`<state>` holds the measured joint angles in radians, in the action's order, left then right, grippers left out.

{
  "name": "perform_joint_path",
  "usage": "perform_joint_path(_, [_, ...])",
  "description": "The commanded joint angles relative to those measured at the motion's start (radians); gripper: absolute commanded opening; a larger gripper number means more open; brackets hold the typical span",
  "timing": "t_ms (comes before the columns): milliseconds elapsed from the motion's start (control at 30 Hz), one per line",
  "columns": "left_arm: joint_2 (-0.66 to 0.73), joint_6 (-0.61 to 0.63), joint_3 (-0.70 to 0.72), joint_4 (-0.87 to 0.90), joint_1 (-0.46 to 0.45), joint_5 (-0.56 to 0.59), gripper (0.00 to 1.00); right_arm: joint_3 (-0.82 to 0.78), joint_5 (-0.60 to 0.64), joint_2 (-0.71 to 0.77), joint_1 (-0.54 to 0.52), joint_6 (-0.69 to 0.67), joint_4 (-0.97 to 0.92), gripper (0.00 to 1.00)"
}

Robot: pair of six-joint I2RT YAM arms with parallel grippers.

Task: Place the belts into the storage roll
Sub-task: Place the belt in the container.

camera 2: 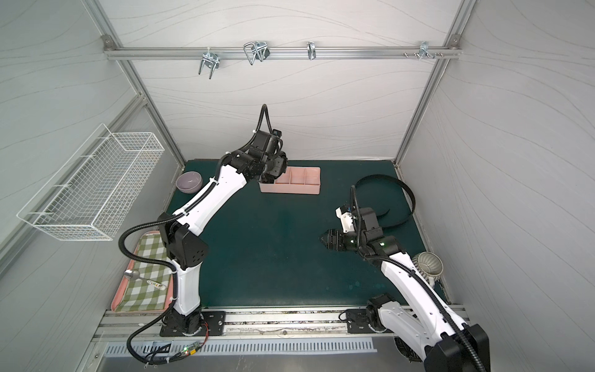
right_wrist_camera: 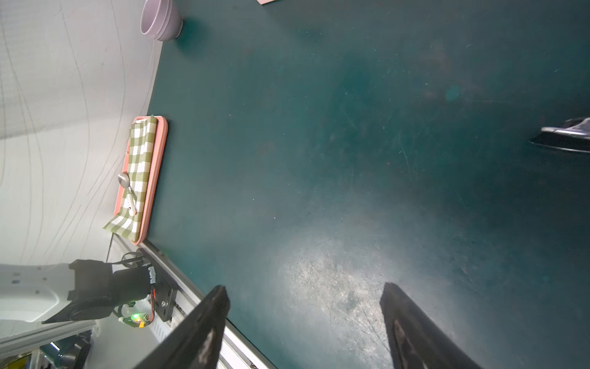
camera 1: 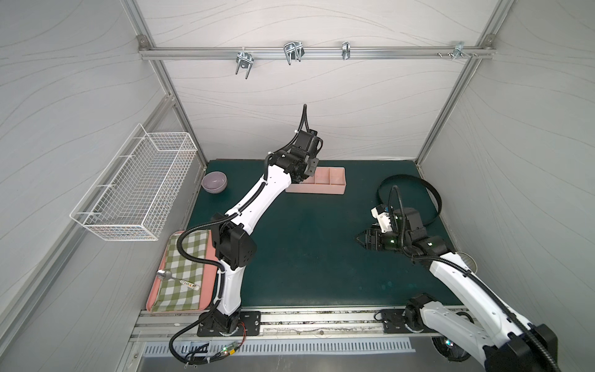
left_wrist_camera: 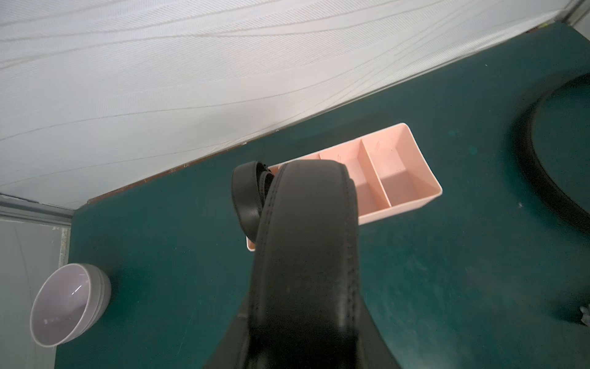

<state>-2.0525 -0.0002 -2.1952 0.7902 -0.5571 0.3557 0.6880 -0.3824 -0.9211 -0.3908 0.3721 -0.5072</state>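
Coiled black leather fills the left wrist view: the held belt (left_wrist_camera: 306, 255) is clamped on edge in the left gripper (camera 2: 272, 174), whose jaws are closed on it, above the bowl-side end of the storage roll (camera 1: 318, 190). That pale-pink tray lies near the back wall on the green mat (camera 1: 306, 257). Its two compartments at the far end from the bowl are bare. The held coil hides the rest of the dividers, and in both top views the left wrist covers that same end. Just behind the held coil a second coil (left_wrist_camera: 247, 198) stands on edge at the tray's end compartment; I cannot tell whether it sits fully inside.

A loose belt (camera 1: 409, 176) lies in a wide open loop on the mat's far right, well apart from the tray. The right arm crosses in front of it and hides part of the loop. The right gripper (right_wrist_camera: 306, 319) hangs over bare mat with its jaws spread wide and nothing between them.

Around the edges:
- A purple bowl (camera 1: 214, 182) stands near the tray's left end.
- A white wire basket (camera 1: 135, 190) hangs on the left wall.
- A flat pink tray (camera 1: 207, 254) carries a checked cloth (camera 1: 185, 273) and a spoon (camera 1: 165, 274).
- A ribbed cup (camera 2: 426, 264) stands beside the right arm.
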Motion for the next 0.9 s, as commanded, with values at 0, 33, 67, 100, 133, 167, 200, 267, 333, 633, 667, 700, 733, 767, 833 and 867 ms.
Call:
perform_joint_path(0, [-0.032, -0.017, -0.096, -0.107, 0.020, 0.016, 0.03, -0.013, -0.035, 0.003, 0.005, 0.013, 0.012, 0.78])
perform_joint_path(33, [-0.042, -0.023, -0.098, -0.117, 0.024, 0.014, 0.03, -0.012, -0.039, 0.006, 0.005, 0.012, 0.009, 0.79])
perform_joint_path(67, [-0.053, -0.028, -0.097, -0.128, 0.026, 0.014, 0.03, -0.011, -0.039, 0.009, 0.005, 0.014, 0.004, 0.79])
perform_joint_path(100, [-0.062, -0.032, -0.097, -0.135, 0.026, 0.016, 0.03, -0.012, -0.041, 0.011, 0.006, 0.015, 0.003, 0.79])
perform_joint_path(133, [-0.071, -0.039, -0.097, -0.141, 0.027, 0.016, 0.03, -0.012, -0.041, 0.014, 0.005, 0.014, 0.000, 0.80])
perform_joint_path(167, [-0.083, -0.048, -0.097, -0.147, 0.027, 0.015, 0.02, -0.012, -0.040, 0.014, 0.005, 0.010, 0.000, 0.80])
perform_joint_path(200, [-0.090, -0.057, -0.097, -0.149, 0.029, 0.012, 0.02, -0.012, -0.040, 0.013, 0.006, 0.009, 0.000, 0.80])
perform_joint_path(267, [-0.106, -0.080, -0.094, -0.154, 0.028, 0.007, 0.02, -0.016, -0.041, 0.009, 0.006, 0.005, 0.005, 0.80])
perform_joint_path(333, [-0.114, -0.099, -0.086, -0.163, 0.028, 0.009, 0.01, -0.020, -0.047, 0.003, 0.006, 0.006, 0.008, 0.80])
perform_joint_path(633, [-0.159, -0.133, -0.063, -0.208, 0.039, 0.004, 0.01, -0.025, -0.062, -0.004, 0.006, -0.009, 0.012, 0.89])
perform_joint_path(667, [-0.165, -0.138, -0.064, -0.210, 0.043, -0.001, 0.01, -0.027, -0.062, -0.004, 0.005, -0.010, 0.012, 0.99])
perform_joint_path(700, [-0.169, -0.143, -0.064, -0.210, 0.045, -0.001, 0.01, -0.028, -0.062, -0.004, 0.006, -0.011, 0.011, 0.99])
perform_joint_path(733, [-0.172, -0.148, -0.064, -0.211, 0.047, -0.002, 0.01, -0.028, -0.060, -0.004, 0.006, -0.013, 0.010, 0.99])
perform_joint_path(767, [-0.174, -0.151, -0.061, -0.211, 0.048, -0.005, 0.01, -0.030, -0.058, -0.004, 0.006, -0.012, 0.011, 0.99])
perform_joint_path(833, [-0.176, -0.158, -0.056, -0.216, 0.050, -0.004, 0.01, -0.033, -0.056, -0.005, 0.007, -0.014, 0.014, 0.99])
perform_joint_path(867, [-0.177, -0.162, -0.051, -0.219, 0.049, -0.004, 0.01, -0.033, -0.055, -0.005, 0.007, -0.014, 0.012, 0.99])
